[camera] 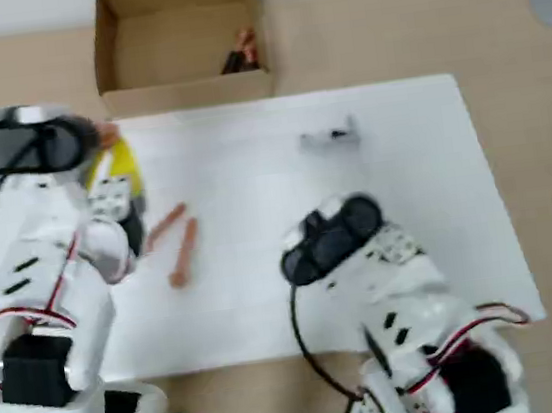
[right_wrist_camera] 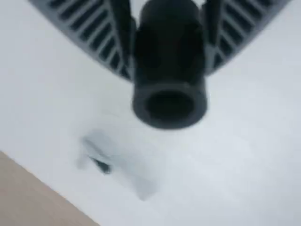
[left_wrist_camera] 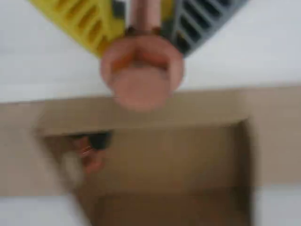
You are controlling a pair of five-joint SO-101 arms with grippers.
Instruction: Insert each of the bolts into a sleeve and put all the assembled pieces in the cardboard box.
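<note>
Left gripper (left_wrist_camera: 142, 37) is shown clamped on an orange bolt (left_wrist_camera: 141, 75), which is pinched between a yellow finger (left_wrist_camera: 80, 21) and a grey finger (left_wrist_camera: 207, 19) with its head turned toward the wrist camera. The bolt is held just short of the box (camera: 187, 94), near a front corner. Two assembled pieces are seen lying inside the box against a side wall. Right gripper (right_wrist_camera: 169, 66) is closed around a dark sleeve (right_wrist_camera: 169, 99), whose open end is held above the white sheet (camera: 427, 208). A loose bolt (camera: 166, 226) and a second loose bolt (camera: 183, 253) are laid side by side on the sheet, close to the left arm. A small pale object (camera: 328, 138), too blurred to be identified, is seen farther along the sheet, well apart from them.
</note>
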